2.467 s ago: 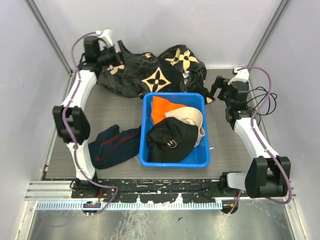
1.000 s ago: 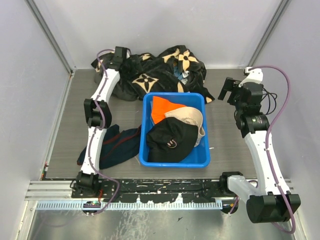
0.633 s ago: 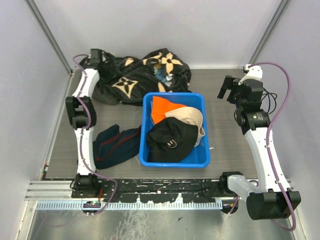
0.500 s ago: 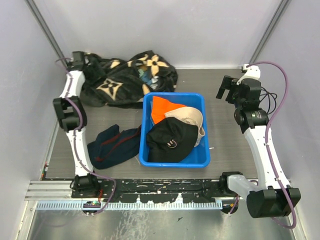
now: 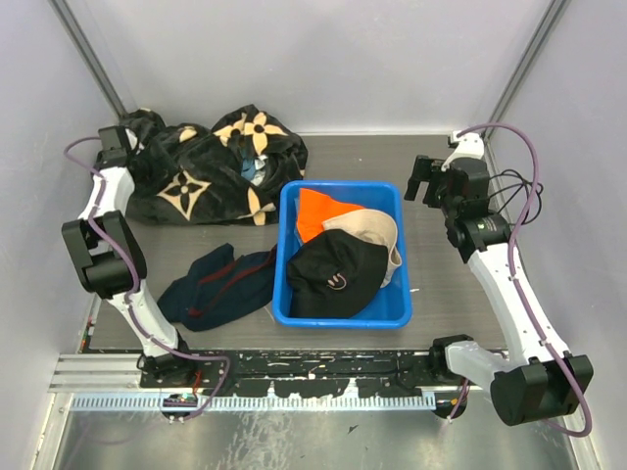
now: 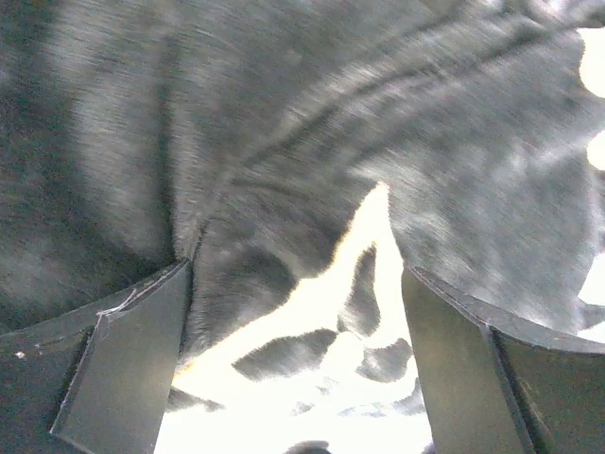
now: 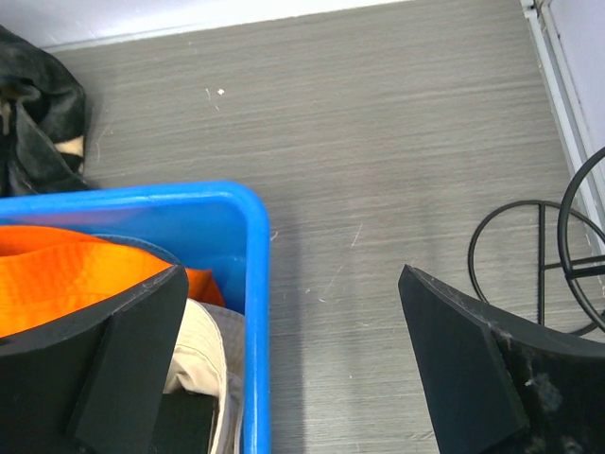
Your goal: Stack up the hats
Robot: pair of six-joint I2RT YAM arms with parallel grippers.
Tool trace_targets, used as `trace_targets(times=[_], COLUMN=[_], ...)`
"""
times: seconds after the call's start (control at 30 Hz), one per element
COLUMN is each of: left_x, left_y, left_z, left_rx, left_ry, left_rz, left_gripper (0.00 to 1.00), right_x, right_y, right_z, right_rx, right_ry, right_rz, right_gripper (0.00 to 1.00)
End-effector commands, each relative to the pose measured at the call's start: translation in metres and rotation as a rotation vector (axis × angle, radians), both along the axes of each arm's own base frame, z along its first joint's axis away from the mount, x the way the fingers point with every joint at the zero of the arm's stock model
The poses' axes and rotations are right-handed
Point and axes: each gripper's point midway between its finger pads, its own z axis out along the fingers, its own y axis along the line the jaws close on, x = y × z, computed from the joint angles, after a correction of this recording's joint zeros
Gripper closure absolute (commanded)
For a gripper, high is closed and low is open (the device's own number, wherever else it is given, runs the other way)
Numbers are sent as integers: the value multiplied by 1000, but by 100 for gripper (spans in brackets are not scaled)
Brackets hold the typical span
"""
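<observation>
Grey table (image 5: 446, 284): flowered cloth (image 5: 196, 176) beside bin (image 5: 338, 319) of hats (image 5: 338, 274).

1. A black cloth with tan flower motifs (image 5: 211, 171) lies bunched at the desk's (image 5: 441, 284) far left corner.
2. A dark navy garment with red stripes (image 5: 220, 286) lies just left of a blue bin (image 5: 340, 320).
3. A black wire rack lies at the right edge.

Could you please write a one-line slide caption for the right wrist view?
Open right tool near the blue bin corner; orange hat and beige hat inside.
</observation>
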Motion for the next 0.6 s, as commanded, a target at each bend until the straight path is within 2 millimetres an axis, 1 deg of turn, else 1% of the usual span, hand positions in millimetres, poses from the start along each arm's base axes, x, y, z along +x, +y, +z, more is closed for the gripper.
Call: trace_targets(times=[0.0,0.07,0.13,0.17,0.27,0.33,0.43,0.5,0.53,0.57], left_x=[-8,-18,-30,-39,-64,-82,-102,-110,-109,-109], left_y=[-62,-85,-105,-119,-141,-147,-155,-156,-156,-157], left_z=[33,39,38,34,20,9,3,-6,-12,-19], left_rx=[-50,-50,-44,-46,-38,-11,12,28,29,26], left_ry=[-80,-78,-62,-39,58,150,235,276,287,310], left_rz=[-150,-192,-223,-252,-292,-298,-316,-314,-313,-314], left_gripper=[2,2,2,2,2,2,2,1,1,3], right_x=[0,-1,-1,-1,-3,-4,-6,-7,-8,-9], right_y=[2,3,4,4,4,4,5,5,5,5], right_z=[11,10,9,9,9,7,5,4,3,2], right_rx=[24,25,23,24,25,29,34,37,38,39], right_ry=[-64,-67,-70,-74,-81,-84,-92,-93,-94,-95], right_rz=[-2,3,8,10,14,15,19,20,18,16], right_gripper=[0,0,0,0,0,0,0,0,0,0])
